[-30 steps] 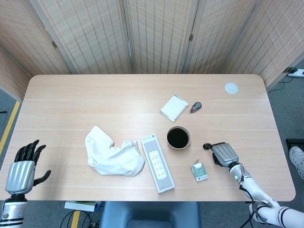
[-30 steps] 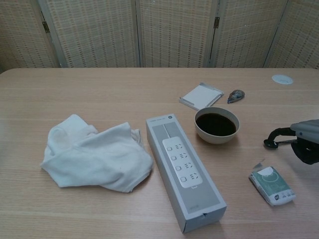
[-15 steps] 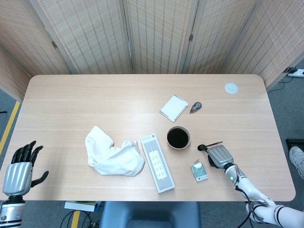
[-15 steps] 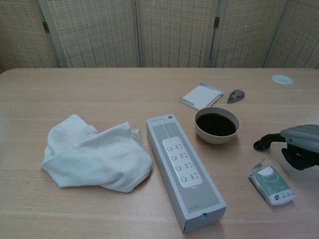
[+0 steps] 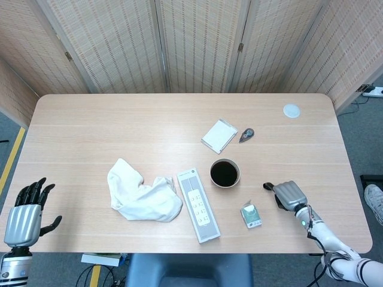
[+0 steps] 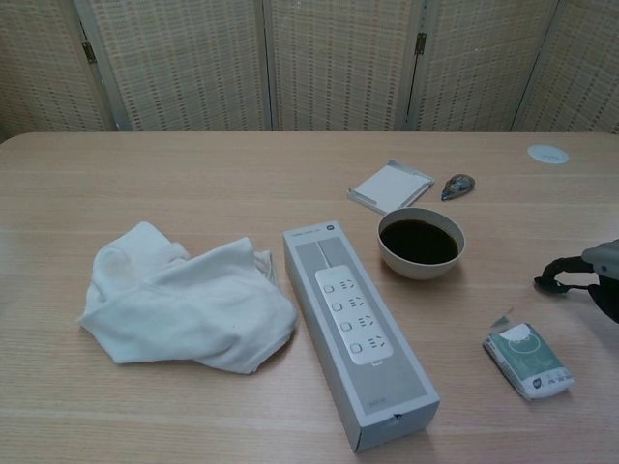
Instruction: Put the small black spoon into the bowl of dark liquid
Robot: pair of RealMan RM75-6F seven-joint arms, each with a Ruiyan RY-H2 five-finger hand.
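The small black spoon [image 5: 267, 187] [image 6: 553, 276] sticks out to the left of my right hand [image 5: 289, 195] [image 6: 609, 280], which grips it just above the table at the right. The bowl of dark liquid [image 5: 224, 173] [image 6: 420, 242] stands to the left of the spoon tip, a clear gap away. In the chest view only the edge of the right hand shows at the frame's right border. My left hand [image 5: 24, 210] hangs over the table's front left corner, fingers spread and holding nothing.
A green-and-white packet [image 5: 251, 215] [image 6: 527, 359] lies just in front of the spoon. A long grey power-strip box [image 5: 198, 204] [image 6: 357, 333] and a crumpled white cloth [image 5: 142, 198] [image 6: 184, 306] lie left of the bowl. A white pad [image 5: 219, 135], small grey object [image 5: 246, 135] and white disc [image 5: 291, 110] sit behind.
The right hand with the spoon first moved left toward the bowl, then drew back to the right, farther from the bowl than before. The left hand barely moved.
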